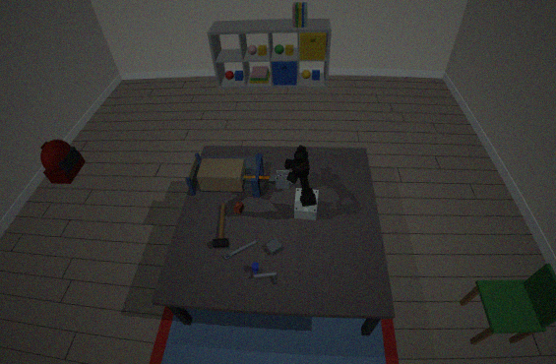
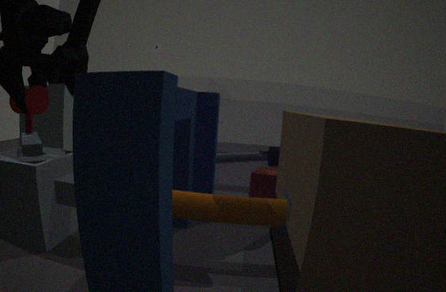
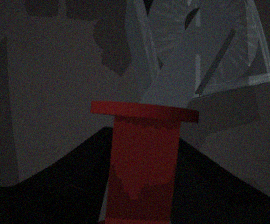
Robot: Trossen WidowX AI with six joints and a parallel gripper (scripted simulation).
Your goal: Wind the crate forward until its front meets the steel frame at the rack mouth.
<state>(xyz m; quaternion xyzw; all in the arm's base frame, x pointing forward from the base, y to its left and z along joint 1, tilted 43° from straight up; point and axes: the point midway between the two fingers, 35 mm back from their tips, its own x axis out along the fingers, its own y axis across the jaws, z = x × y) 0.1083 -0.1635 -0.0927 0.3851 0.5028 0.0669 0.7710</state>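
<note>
My gripper (image 1: 290,173) (image 2: 28,103) (image 3: 137,139) is shut on the red grip (image 2: 39,99) (image 3: 145,165) of the winch handle. The handle's grey crank arm (image 2: 32,147) (image 3: 172,75) lies across the top of the pale grey winch (image 1: 282,182) (image 2: 13,193); its key is hidden. The tan crate (image 1: 221,173) (image 2: 384,189) sits flat, as far as I can tell. An orange strap (image 1: 264,177) (image 2: 230,207) runs from it through the blue frame (image 1: 256,186) (image 2: 123,158) towards the winch. A gap shows between crate front and frame. The clear panels are barely visible.
A hammer (image 1: 222,221), a spanner (image 1: 242,249), a grey block (image 1: 274,246), a small blue piece (image 1: 255,267) and an angled grey tool (image 1: 265,274) lie on the bench. A red-orange block (image 1: 238,208) (image 2: 263,182) is beside the rack. The arm's white base (image 1: 306,212) stands near the winch.
</note>
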